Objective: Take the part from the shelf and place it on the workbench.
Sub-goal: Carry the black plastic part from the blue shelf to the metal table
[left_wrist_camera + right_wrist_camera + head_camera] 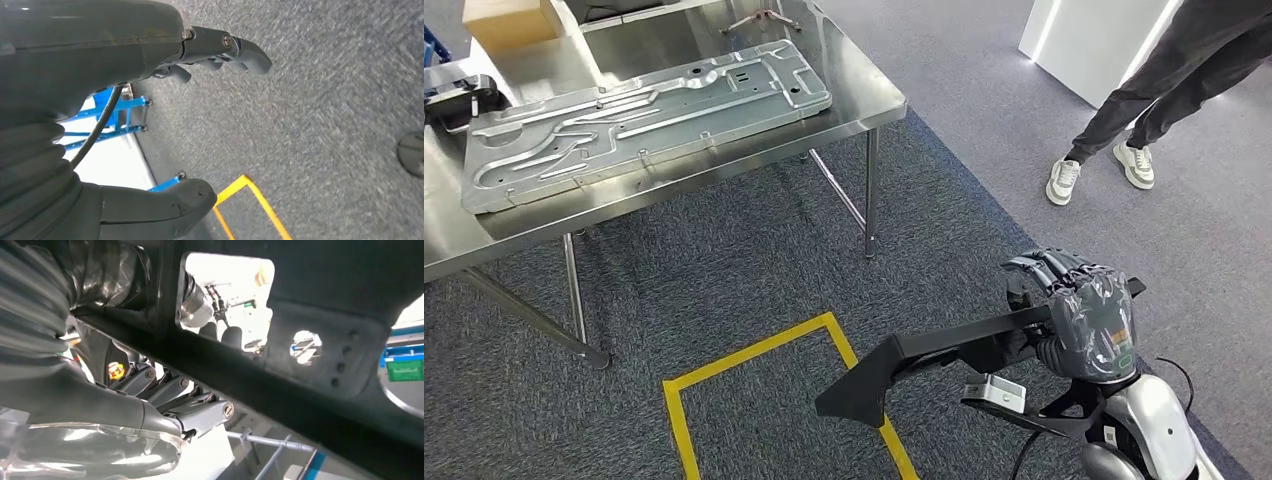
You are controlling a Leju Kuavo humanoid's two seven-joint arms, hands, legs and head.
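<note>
My right hand [1084, 305] grips a long black bracket-like part [924, 360] low at the right of the head view, over the carpet. The part points left, its wide end near the yellow floor tape. Up close in the right wrist view, the black part [310, 340] with cut-out holes crosses the picture while my right hand's fingers [200, 412] curl under it. The steel workbench [864, 100] stands ahead at the upper left. My left hand [150, 55] hangs over the carpet with fingers apart and nothing in it.
A large stamped metal panel [644, 115] covers most of the workbench, with a cardboard box [509, 20] behind it. A person's legs [1124, 130] stand at the right. Yellow tape [754, 350] marks a rectangle on the carpet. A blue frame [115, 120] stands near my left hand.
</note>
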